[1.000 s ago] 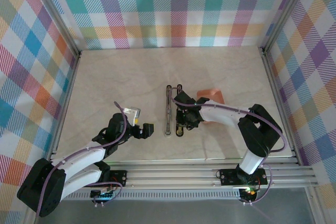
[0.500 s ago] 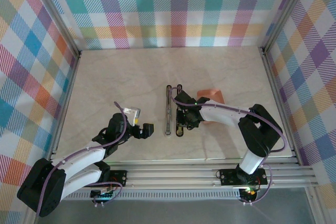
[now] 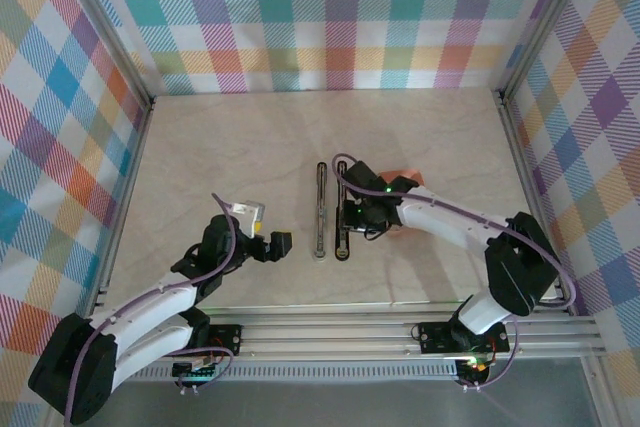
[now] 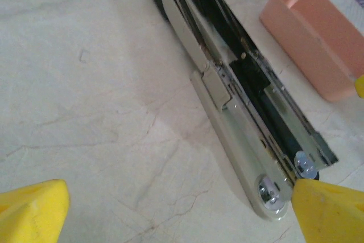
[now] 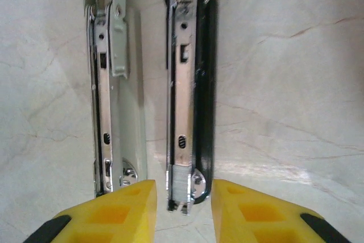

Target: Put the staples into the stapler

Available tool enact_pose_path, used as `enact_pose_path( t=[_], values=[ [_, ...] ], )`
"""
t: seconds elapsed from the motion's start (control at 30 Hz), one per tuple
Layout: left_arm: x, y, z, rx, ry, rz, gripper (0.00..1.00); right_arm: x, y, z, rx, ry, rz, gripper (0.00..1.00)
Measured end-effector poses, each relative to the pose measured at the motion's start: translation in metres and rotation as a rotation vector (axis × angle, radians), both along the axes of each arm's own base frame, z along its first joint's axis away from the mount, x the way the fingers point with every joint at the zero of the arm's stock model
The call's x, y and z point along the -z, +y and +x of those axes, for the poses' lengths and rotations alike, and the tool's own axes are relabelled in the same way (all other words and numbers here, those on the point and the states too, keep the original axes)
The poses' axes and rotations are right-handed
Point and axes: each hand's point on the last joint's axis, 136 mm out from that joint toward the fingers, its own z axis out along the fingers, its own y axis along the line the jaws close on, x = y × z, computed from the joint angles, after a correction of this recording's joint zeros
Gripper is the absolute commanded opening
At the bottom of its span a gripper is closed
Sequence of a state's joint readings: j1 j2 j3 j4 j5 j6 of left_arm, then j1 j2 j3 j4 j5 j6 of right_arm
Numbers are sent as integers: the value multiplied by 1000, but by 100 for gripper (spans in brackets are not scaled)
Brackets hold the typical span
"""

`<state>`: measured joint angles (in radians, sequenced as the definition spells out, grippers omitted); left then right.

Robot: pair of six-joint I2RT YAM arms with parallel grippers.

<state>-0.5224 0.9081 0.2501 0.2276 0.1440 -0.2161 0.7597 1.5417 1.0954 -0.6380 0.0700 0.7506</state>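
Two staplers lie swung open flat mid-desk (image 3: 220, 147), two rails side by side. My right hand (image 5: 183, 189) is slightly parted about the black rail's near end, gripping nothing. My left hand (image 3: 270, 237), wide open and empty, sits left of the staplers. Pink box (image 3: 403, 177) lies just right.

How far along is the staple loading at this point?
Done: two staplers lie opened flat, side by side. In hand: the right claw, open and empty, straddles one end of the black stapler; I cannot tell whether its channel is loaded. Left: closing the stapler. The left claw hovers open; the pink box lies alongside.
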Motion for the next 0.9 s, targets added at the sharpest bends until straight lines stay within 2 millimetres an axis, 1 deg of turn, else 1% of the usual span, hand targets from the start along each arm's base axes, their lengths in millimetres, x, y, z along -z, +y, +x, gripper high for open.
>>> enact_pose_path(
  t=[0.07,0.2,0.3,0.4,0.43,0.57,0.7,0.8,0.9],
  values=[
    [-7,-1,3,-4,-9,-3,100,-4,-13,7,24,2,-12,33],
    [-18,-4,9,-6,-25,-10,100,-7,-50,25,110,25,-45,33],
    [-17,-4,11,-10,-19,-3,100,-9,-78,39,200,39,-57,34],
    [-12,-3,11,-14,-2,14,100,-11,-103,53,291,44,-70,36],
    [-11,-2,11,-16,0,20,100,-11,-108,57,319,47,-77,36],
    [-12,-1,12,-21,-4,27,100,-3,-118,78,409,81,-108,37],
    [-12,-1,13,-19,-8,35,100,12,-125,99,492,144,-162,37],
    [-8,-1,13,-15,-1,44,100,27,-128,109,523,186,-199,36],
    [-4,-1,12,-14,12,52,100,41,-132,113,548,224,-227,36]
  ],
)
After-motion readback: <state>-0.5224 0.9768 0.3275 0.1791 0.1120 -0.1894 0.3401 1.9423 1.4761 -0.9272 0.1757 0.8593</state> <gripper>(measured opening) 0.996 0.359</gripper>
